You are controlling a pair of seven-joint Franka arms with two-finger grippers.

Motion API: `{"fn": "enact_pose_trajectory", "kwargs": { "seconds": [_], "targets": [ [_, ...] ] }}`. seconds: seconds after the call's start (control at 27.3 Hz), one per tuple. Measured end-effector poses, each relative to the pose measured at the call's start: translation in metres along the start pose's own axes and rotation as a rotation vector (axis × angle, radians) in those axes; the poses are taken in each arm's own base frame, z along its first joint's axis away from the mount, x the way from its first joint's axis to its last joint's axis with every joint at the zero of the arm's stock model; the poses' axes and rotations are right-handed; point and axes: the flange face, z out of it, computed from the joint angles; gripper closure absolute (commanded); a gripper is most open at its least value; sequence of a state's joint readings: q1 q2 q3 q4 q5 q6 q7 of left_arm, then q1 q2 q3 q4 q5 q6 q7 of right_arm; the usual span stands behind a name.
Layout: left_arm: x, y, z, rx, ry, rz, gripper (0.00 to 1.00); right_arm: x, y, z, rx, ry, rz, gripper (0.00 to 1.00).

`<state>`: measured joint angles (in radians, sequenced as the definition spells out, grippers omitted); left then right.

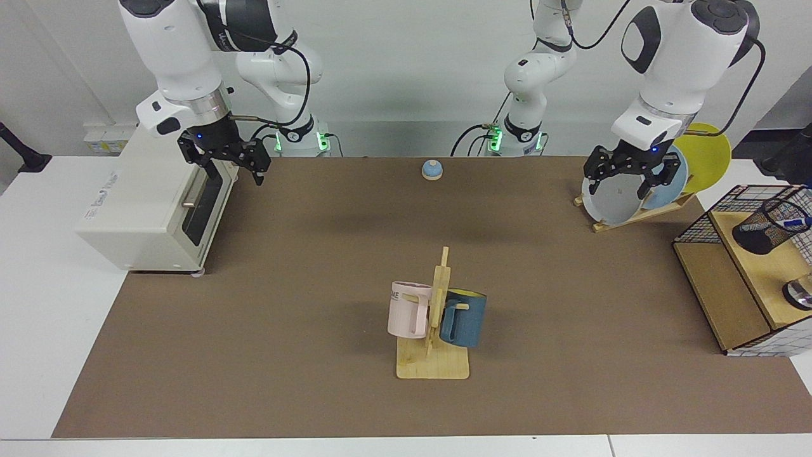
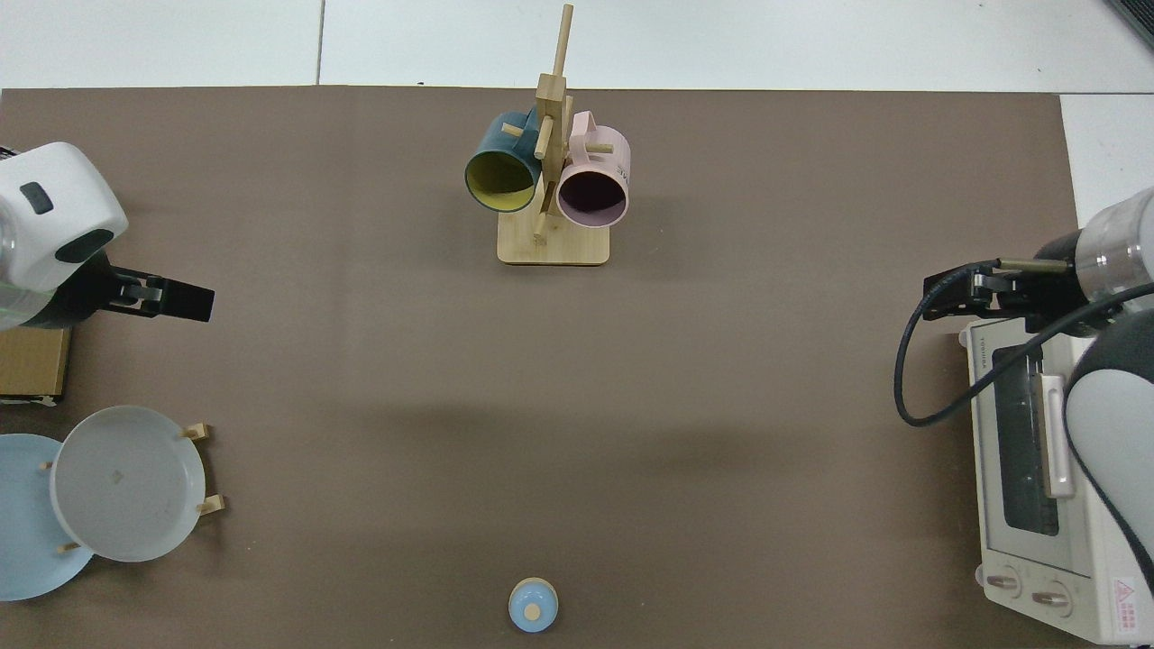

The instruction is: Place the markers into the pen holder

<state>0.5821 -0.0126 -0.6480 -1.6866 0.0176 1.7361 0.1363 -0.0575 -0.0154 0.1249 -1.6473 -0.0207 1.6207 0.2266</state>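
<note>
With the slim white blue-capped marker (image 1: 793, 223) already sitting in the black wire-mesh pen holder (image 1: 761, 230) on the wooden shelf, left hand (image 1: 625, 179) hangs empty, fingers spread, beside the plates; right hand (image 1: 236, 161) waits, fingers apart. Risk: left hand clipping the grey plate (image 1: 612, 193).

A black wire-mesh pen holder (image 1: 761, 227), cylindrical with see-through lattice walls, stands on a wooden shelf (image 1: 755, 254) at the far right edge of the facing view. A slim white marker (image 1: 794, 223) with a dark blue cap leans inside it, its top sticking out past the rim.
</note>
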Motion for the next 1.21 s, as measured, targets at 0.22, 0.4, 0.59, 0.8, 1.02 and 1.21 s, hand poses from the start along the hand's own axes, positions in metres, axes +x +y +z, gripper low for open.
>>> {"fn": "enact_pose_trajectory", "kwargs": {
  "seconds": [0.22, 0.4, 0.59, 0.8, 1.02, 1.21],
  "targets": [
    [-0.004, -0.004, 0.000, -0.003, -0.020, -0.028, 0.00, 0.000, 0.000, 0.000, 0.000, 0.000, 0.000, 0.00],
    [-0.004, -0.006, 0.000, -0.005, -0.020, -0.032, 0.00, 0.000, 0.000, 0.000, 0.000, 0.000, 0.000, 0.00],
    [-0.006, -0.011, -0.007, -0.010, -0.014, -0.042, 0.00, 0.000, 0.000, 0.000, 0.000, 0.000, 0.000, 0.00],
    [-0.005, -0.002, -0.020, -0.015, -0.010, -0.068, 0.00, 0.000, 0.000, 0.000, 0.000, 0.000, 0.000, 0.00],
    [-0.003, 0.014, -0.022, -0.019, -0.007, -0.098, 0.00, 0.000, 0.000, 0.000, 0.000, 0.000, 0.000, 0.00],
    [-0.003, 0.023, -0.023, -0.021, -0.005, -0.104, 0.00, 0.000, 0.000, 0.000, 0.000, 0.000, 0.000, 0.00]
  ]
}}
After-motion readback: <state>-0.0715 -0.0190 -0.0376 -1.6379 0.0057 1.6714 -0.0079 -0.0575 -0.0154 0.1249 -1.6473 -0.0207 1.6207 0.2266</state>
